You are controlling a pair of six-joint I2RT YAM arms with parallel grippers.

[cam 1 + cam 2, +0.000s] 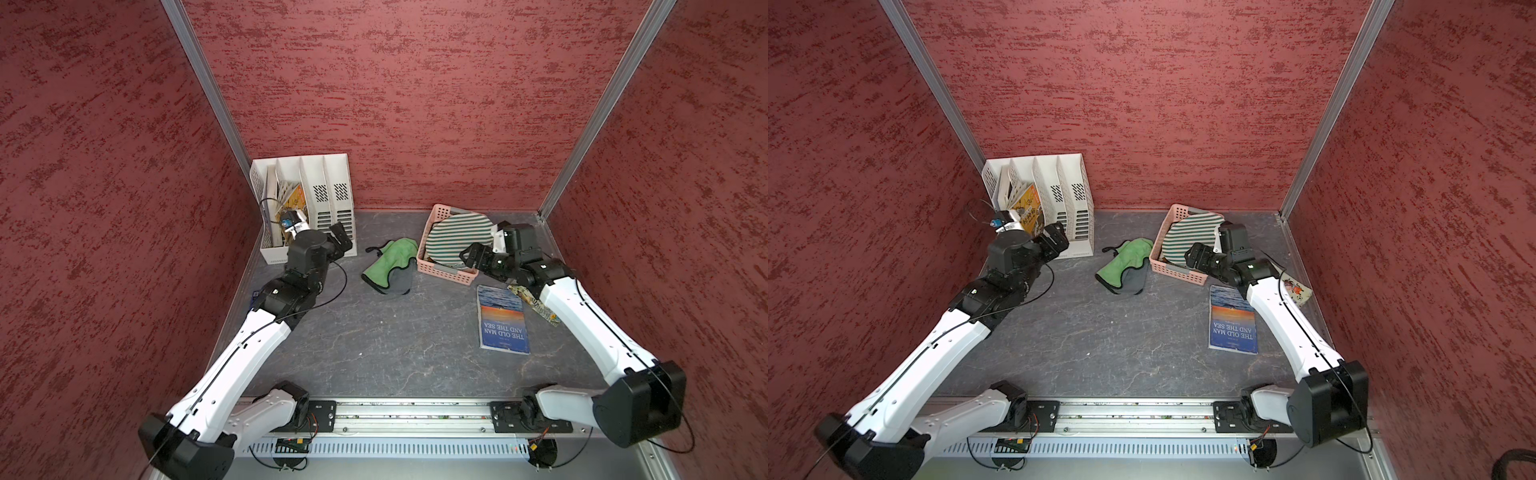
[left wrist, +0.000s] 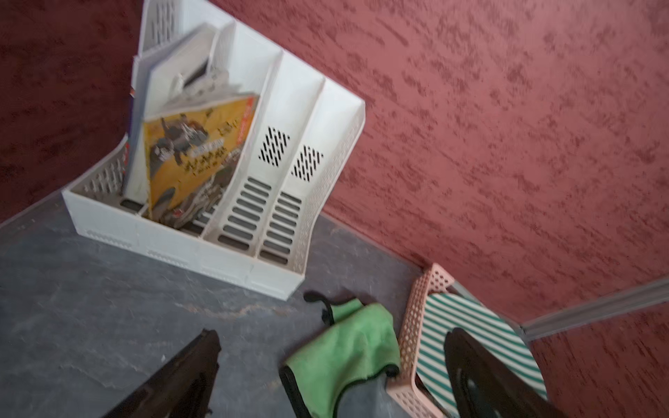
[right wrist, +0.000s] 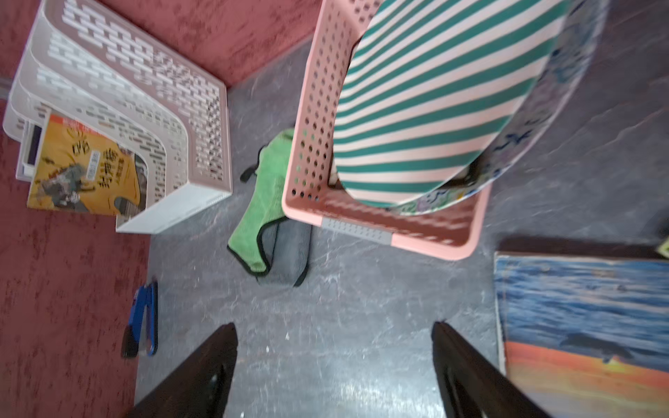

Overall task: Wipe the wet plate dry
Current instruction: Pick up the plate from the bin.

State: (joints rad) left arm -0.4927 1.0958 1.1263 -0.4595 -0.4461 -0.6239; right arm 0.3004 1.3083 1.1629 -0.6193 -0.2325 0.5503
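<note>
Red textured walls (image 1: 415, 104) enclosed the dark grey surface (image 1: 395, 332). A white file rack (image 1: 328, 199) stood far left. Far right sat a pink basket (image 1: 446, 272), the striped plate (image 1: 457, 232) leaning tilted inside and the green cloth (image 1: 390, 266) crumpled just beside it. The right claw (image 3: 335, 325), near the basket, and the left claw (image 1: 338, 237), by the rack, were both released and empty. Tugging the leaning plate could drag the light basket or drop the plate. A second patterned plate (image 3: 525, 144) behind was mostly hidden, and wetness could not be made out.

Striped plate (image 1: 459, 235) in pink basket (image 1: 440, 270), green cloth (image 1: 392, 259) alongside.
</note>
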